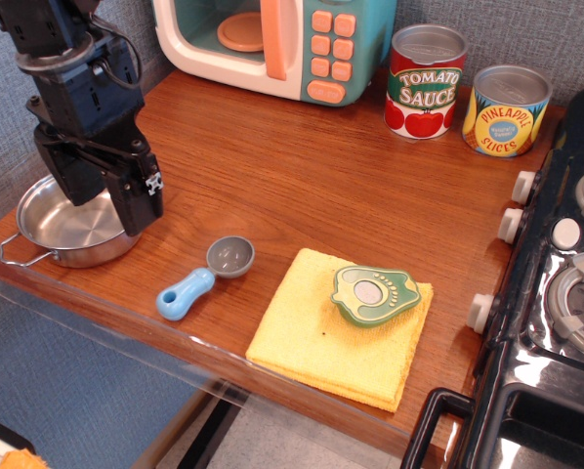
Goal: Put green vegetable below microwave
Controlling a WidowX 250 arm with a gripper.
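Pepper (375, 294), the green vegetable of the task, lies flat on a yellow cloth (331, 337) at the near right of the desk (272, 166), its light green inside and grey centre facing up. Microwave (277, 44) stands at the far edge, left of a tomato sauce can (426, 81) and a pineapple can (506, 109); bare wood lies in front of its door. Tool (134, 210) hangs at the left over the rim of a steel pan (62, 230), well apart from the pepper; its fingers are seen edge-on but stand open, and nothing appears held. A blue-handled scoop (202, 277) lies between pan and cloth, and a toy stove (556, 293) borders the right side. The step in hand is judged to be the approach, with the grasp not yet made. The next move calls for travel right and nearward, clear of the scoop, then a descent with fingers spread across the pepper's thin lobed rim without catching the cloth.
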